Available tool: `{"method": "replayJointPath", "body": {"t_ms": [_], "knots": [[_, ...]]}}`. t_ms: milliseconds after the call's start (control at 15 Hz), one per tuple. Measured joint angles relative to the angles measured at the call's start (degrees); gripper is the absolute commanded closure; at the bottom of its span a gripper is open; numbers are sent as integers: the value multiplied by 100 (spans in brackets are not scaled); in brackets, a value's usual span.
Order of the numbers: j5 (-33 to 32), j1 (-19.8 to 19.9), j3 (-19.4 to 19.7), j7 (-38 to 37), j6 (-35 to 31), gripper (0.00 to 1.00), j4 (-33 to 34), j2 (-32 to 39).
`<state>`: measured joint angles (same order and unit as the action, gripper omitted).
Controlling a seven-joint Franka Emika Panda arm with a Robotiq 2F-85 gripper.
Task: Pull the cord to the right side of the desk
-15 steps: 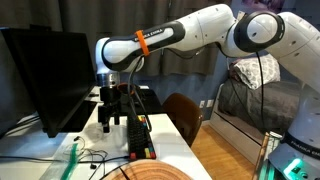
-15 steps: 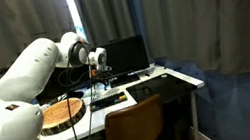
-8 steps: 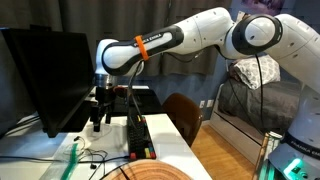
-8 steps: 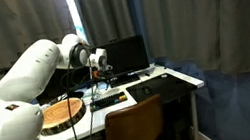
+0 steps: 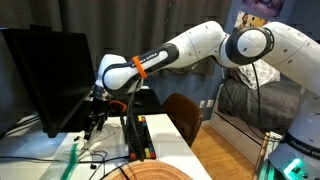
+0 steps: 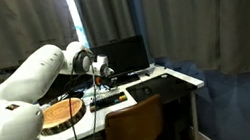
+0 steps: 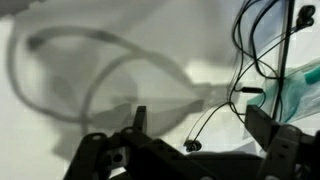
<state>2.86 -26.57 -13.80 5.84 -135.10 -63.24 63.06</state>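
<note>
The white arm [image 5: 200, 40] stretches from its base on the right across to the left, elbow high, forearm sloping down to a wrist [image 5: 115, 76] marked by an orange band [image 5: 141, 67]. From there the gripper [image 5: 93, 127] hangs low, tilted to the left. In the wrist view the gripper [image 7: 200, 125] has its two dark fingers [image 7: 138, 117] spread wide apart, clamping nothing.

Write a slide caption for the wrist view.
Open tool above the white desk, with the thin black cord looping beside a green object.
</note>
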Motion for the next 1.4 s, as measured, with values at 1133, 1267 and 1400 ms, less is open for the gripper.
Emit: {"method": "replayJointPath", "body": {"t_ms": [1133, 1267, 1400], "knots": [[12, -24, -292, -25, -298, 97, 882, 708], [12, -27, -292, -25, -298, 100, 1031, 811], [12, -33, -292, -25, -292, 100, 1185, 916]]}}
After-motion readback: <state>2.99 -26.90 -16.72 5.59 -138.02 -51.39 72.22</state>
